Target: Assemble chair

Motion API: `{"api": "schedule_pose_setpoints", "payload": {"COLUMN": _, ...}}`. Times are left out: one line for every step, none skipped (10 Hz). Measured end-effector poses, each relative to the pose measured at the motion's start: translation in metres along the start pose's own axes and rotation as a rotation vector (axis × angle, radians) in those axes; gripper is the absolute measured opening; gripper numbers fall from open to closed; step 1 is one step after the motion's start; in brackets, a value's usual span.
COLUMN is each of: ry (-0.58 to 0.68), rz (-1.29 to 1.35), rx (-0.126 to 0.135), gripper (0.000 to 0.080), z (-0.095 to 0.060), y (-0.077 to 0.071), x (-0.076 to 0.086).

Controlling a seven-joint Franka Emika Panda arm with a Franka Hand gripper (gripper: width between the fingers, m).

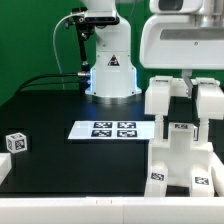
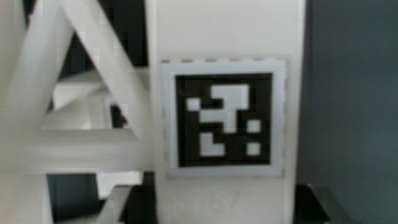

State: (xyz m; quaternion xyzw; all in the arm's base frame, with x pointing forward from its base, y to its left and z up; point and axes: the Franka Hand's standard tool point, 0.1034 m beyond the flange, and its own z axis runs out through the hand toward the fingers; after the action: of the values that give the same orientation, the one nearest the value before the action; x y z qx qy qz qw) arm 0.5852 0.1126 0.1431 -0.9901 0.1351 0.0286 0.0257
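A loose tagged block point(image 1: 14, 142) sits by the table's point(image 1: 50, 100) edge on the exterior view's left, with the marker board point(image 1: 101, 128) mid-table. At the near right corner the chair point(image 1: 183, 160) stands upright, directly beneath the gripper point(image 1: 183, 108). Its fingers are partly closed, pinching the chair.
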Motion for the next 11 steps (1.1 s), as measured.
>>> {"api": "schedule_pose_setpoints", "payload": {"ry": -0.002, "rz": 0.0, "rx": -0.001, "gripper": 0.0284, "z": 0.001, "y": 0.001, "x": -0.001}}
{"api": "schedule_pose_setpoints", "payload": {"ry": -0.002, "rz": 0.002, "rx": -0.002, "gripper": 0.0284, "z": 0.001, "y": 0.002, "x": -0.001}}
{"api": "schedule_pose_setpoints", "payload": {"ry": -0.004, "rz": 0.001, "rx": -0.005, "gripper": 0.0284, "z": 0.003, "y": 0.003, "x": -0.001}}
{"api": "schedule_pose_setpoints", "payload": {"ry": -0.005, "rz": 0.003, "rx": -0.011, "gripper": 0.0284, "z": 0.009, "y": 0.004, "x": -0.001}}
{"api": "schedule_pose_setpoints", "payload": {"ry": 0.002, "rz": 0.004, "rx": -0.014, "gripper": 0.0284, "z": 0.014, "y": 0.004, "x": 0.0}}
{"api": "schedule_pose_setpoints", "payload": {"ry": 0.004, "rz": 0.005, "rx": -0.017, "gripper": 0.0284, "z": 0.018, "y": 0.004, "x": 0.001}}
{"api": "schedule_pose_setpoints", "payload": {"ry": 0.01, "rz": 0.004, "rx": -0.015, "gripper": 0.0284, "z": 0.018, "y": 0.003, "x": 0.002}}
{"api": "schedule_pose_setpoints", "payload": {"ry": 0.014, "rz": 0.003, "rx": -0.014, "gripper": 0.0284, "z": 0.018, "y": 0.002, "x": 0.002}}
{"api": "schedule_pose_setpoints", "payload": {"ry": 0.019, "rz": 0.003, "rx": -0.012, "gripper": 0.0284, "z": 0.018, "y": 0.0, "x": 0.003}}
{"api": "schedule_pose_setpoints", "payload": {"ry": 0.03, "rz": 0.018, "rx": -0.032, "gripper": 0.0284, "z": 0.017, "y": -0.001, "x": 0.003}}
{"api": "schedule_pose_setpoints", "payload": {"ry": 0.045, "rz": 0.0, "rx": -0.073, "gripper": 0.0284, "z": 0.018, "y": -0.004, "x": 0.001}}
